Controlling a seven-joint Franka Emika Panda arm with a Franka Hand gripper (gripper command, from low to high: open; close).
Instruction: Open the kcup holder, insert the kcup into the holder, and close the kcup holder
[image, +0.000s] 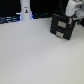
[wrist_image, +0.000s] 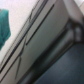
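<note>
The kcup holder (image: 62, 27) is a black boxy unit at the back of the white table, toward the exterior view's right. It is too blurred to tell whether its tray is pulled out. My gripper (image: 70, 16) hangs from the white arm right over the holder's far top edge, and its fingers are not distinct. The wrist view is a very close, blurred look along the holder's dark slanted panels (wrist_image: 52, 42). A green patch (wrist_image: 4, 25) shows at that picture's edge; I cannot tell if it is the kcup. A small green piece, perhaps the kcup, shows at the exterior view's right edge.
The white base of a robot arm stands at the back toward the exterior view's left, with dark clutter (image: 7, 19) beside it along the back edge. The white table (image: 35, 55) spreads across the front.
</note>
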